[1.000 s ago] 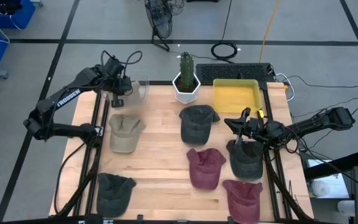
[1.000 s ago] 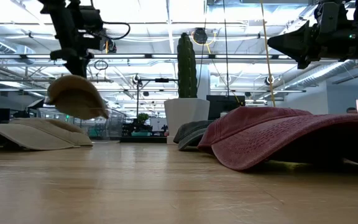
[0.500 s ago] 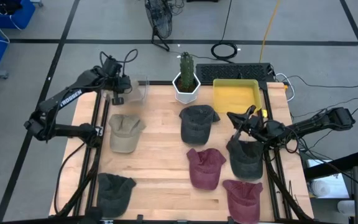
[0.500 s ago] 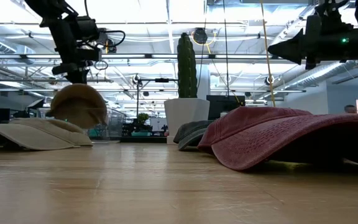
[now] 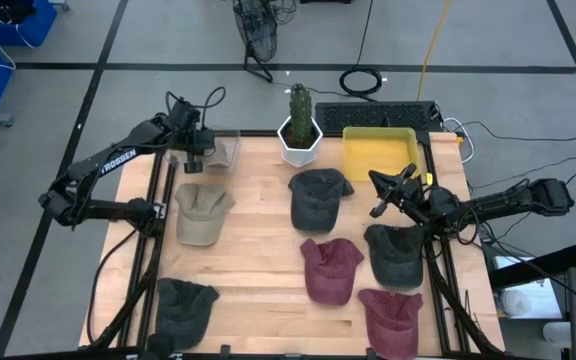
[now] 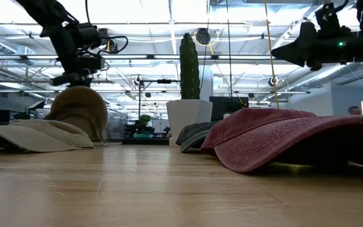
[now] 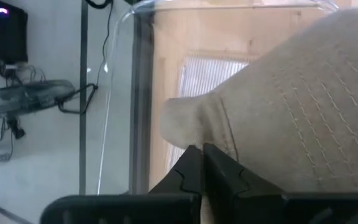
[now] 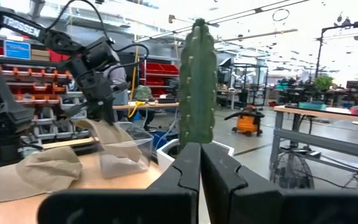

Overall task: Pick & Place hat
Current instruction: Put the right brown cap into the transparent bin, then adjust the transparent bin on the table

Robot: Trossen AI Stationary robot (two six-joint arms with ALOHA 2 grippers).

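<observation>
The left gripper [image 5: 194,158] hung over the clear plastic bin [image 5: 224,150] at the table's far left corner, its fingers pinched shut on a tan hat [image 6: 77,113] that was partly down inside the bin's walls. In the left wrist view the fingers [image 7: 199,168] met on a fold of the tan fabric, with the bin's rim just beyond. So the pick looked done and the place nearly so; what remained, by the look of it, was to let go and lift clear.

The right gripper [image 5: 391,190] hovered above the table's right side, near the yellow tray [image 5: 379,152], with its fingers closed and nothing between them (the right wrist view showed them pressed together in front of the cactus [image 8: 196,81]).

Several hats were left on the wooden table [image 5: 258,270]: another tan cap [image 5: 198,213], three dark grey caps [image 5: 317,198] and two maroon caps [image 5: 330,268].
</observation>
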